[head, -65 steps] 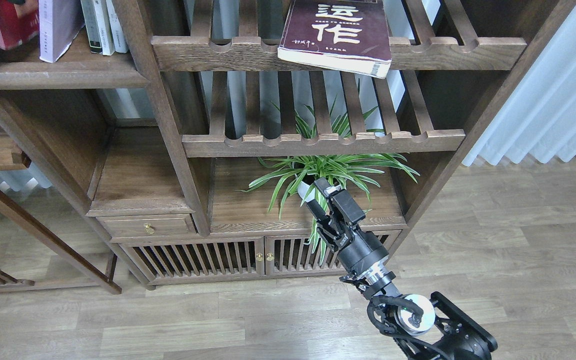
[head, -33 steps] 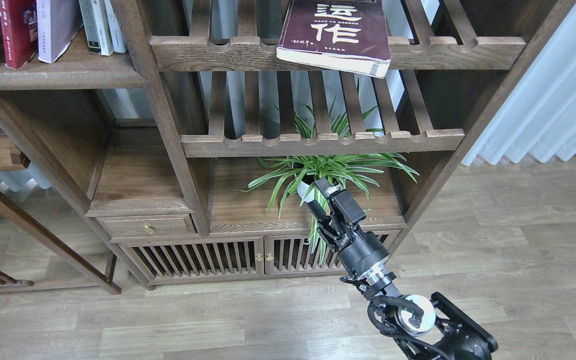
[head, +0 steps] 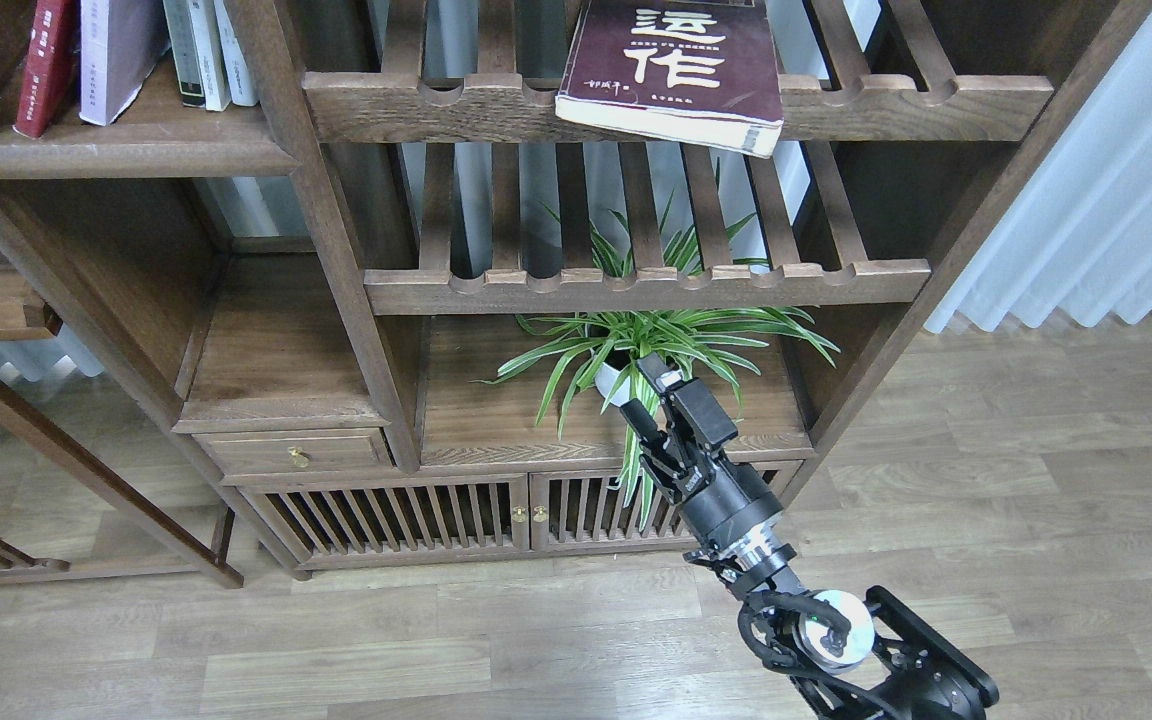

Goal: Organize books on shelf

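Maroon book [head: 674, 70] lies on slatted rack, well above right end effector [head: 642, 390], parted and empty.

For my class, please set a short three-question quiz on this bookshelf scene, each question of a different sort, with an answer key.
1. True or false: the maroon book stands upright on the solid shelf.
2. Which book stands beside the red book? A) white-and-lavender B) green C) black
3. Fill in: behind the right gripper grows a potted ____.

Key: 1 false, it lies on the slatted rack, overhanging its front rail. 2 A. 3 plant.
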